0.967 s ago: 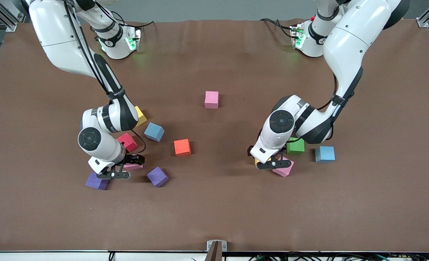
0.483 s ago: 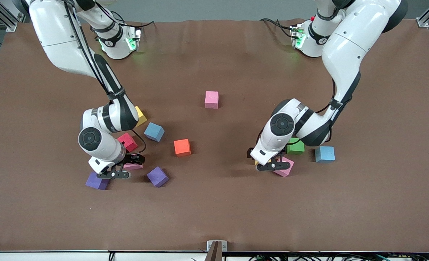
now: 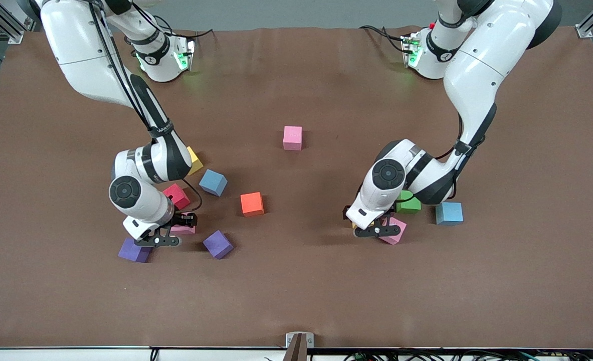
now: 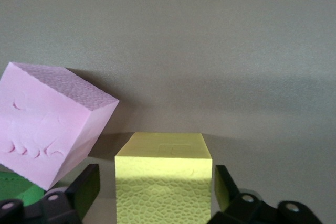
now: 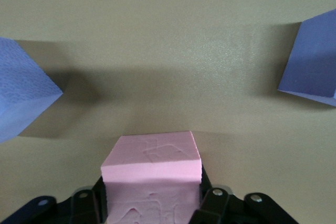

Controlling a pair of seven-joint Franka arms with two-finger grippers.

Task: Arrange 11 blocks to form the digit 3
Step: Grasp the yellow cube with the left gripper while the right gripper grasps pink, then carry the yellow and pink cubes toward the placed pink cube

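Blocks (image 3: 251,203): I see them scattered, no digit begun.
Right gripper (image 5: 152,203): fingers closing on pink block (image 5: 151,169), between them.
Left gripper (image 4: 155,190): fingers straddle yellow block (image 4: 164,177), gaps showing.

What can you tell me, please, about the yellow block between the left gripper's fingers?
The yellow block is a small pale-yellow foam cube with a pebbled face and crisp edges. It sits flat and square on the brown table, between the left gripper's open fingers, which have gaps on both sides. A tilted pink block stands close beside it.
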